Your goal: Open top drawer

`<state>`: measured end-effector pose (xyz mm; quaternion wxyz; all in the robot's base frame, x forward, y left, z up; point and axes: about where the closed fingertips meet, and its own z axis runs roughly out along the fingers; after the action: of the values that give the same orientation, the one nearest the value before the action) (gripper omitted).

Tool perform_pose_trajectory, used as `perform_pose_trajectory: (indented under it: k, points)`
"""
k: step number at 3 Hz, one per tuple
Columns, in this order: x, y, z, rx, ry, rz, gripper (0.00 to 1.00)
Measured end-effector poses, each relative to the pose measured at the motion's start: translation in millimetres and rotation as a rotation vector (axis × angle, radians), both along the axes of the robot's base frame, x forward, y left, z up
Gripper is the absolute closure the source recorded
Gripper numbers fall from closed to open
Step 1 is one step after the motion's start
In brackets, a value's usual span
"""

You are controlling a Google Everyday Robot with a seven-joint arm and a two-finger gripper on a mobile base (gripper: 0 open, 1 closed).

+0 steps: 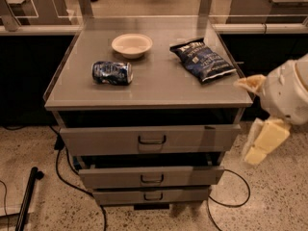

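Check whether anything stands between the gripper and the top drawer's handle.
Nothing visible does. The gripper hangs right of the cabinet, higher than the top drawer; only open space lies between it and the handle.

Grey top drawer (108, 139), cream gripper (258, 148) beside it.

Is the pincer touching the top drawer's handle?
Apart. The camera view shows the pincer hanging right of the cabinet, with bare drawer front between it and the handle of the top drawer.
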<state>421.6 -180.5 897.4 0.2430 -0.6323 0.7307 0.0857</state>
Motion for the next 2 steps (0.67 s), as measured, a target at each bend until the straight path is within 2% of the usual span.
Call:
perform_pose_trajectory:
  k: [1, 2]
  points:
    - [-6.4, 12.9, -43.4, 0.199, -0.031, -0.002, 0.0]
    - [0.2, 21.6, -68.5, 0.216, -0.031, -0.056, 0.0]
